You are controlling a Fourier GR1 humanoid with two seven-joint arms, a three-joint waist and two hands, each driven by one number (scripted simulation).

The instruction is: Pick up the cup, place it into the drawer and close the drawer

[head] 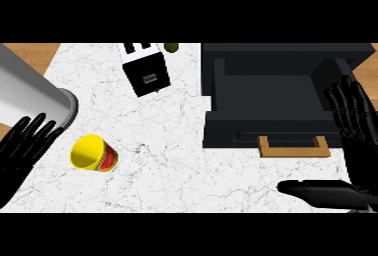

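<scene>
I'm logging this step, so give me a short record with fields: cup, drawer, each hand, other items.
cup: yellow cup standing upright on the marble counter, left of the drawer
drawer: black drawer open, wooden handle facing the robot
left hand: open, beside the cup, apart from it
right hand: open, by the drawer's right side
other: black-and-white appliance, grey cylinder

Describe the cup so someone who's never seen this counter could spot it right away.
Start at the white marbled counter and look to its left part, away from the black drawer on the right. There, just right of the left hand, stands the cup upright. It is the only bright yellow thing, with a red and green band.
</scene>
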